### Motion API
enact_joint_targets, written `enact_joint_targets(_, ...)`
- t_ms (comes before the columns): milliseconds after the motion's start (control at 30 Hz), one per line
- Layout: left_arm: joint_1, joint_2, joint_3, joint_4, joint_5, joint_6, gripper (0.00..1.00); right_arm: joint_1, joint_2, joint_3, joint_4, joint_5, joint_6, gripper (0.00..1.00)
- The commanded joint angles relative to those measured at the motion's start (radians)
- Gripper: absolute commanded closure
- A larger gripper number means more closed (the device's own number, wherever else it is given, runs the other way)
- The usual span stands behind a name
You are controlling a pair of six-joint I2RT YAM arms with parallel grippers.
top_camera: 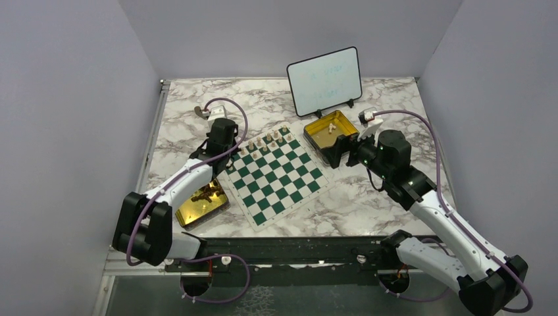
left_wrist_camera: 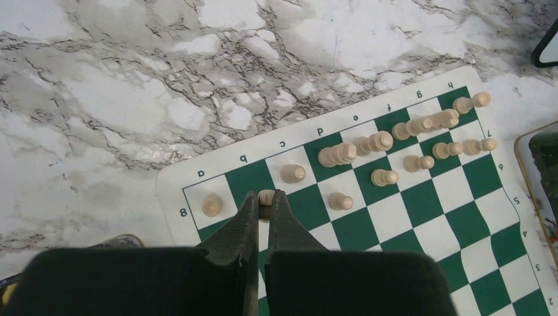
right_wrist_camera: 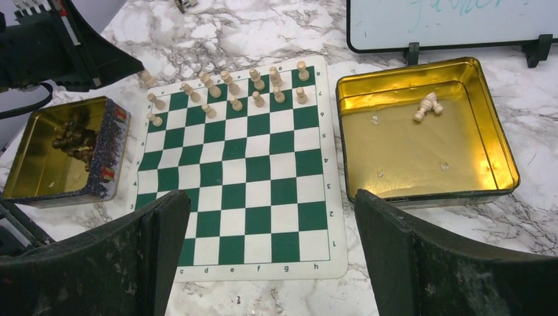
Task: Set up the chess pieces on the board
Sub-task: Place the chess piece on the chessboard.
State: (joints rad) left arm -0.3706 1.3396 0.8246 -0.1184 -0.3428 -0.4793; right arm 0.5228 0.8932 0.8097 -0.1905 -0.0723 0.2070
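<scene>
**Chess pieces going onto the far rows, tins on both sides**

Chess pieces [left_wrist_camera: 337, 154] in pale wood are bunched on the two far rows of the green-and-white board [left_wrist_camera: 421, 197]. They're thickest toward the h corner and thinner by a, b and c.

The left fingers [left_wrist_camera: 247, 220] are pinched shut on a pale pawn [left_wrist_camera: 266, 196] at their tips, over the second row in, about the b file. There's a piece standing close on either side, so it's tight in there.

The right fingers [right_wrist_camera: 158, 250] are spread wide with nothing in them, hanging at the near edge of the gold tin [right_wrist_camera: 408, 158] just right of the board. A couple of pale pieces [right_wrist_camera: 428, 105] lie tipped over inside it.

A second tin [right_wrist_camera: 39, 138] on the left holds a heap of dark pieces [right_wrist_camera: 76, 141]. A small whiteboard [top_camera: 324, 80] stands behind the gold tin on the marble worktop [left_wrist_camera: 131, 79].
</scene>
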Motion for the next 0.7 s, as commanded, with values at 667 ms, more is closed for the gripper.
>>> enact_joint_targets(667,-0.002,0.132,-0.145,0.366,-0.093,0.020,1.00,0.006,-0.017,-0.001,-0.032,-0.039,-0.018,0.00)
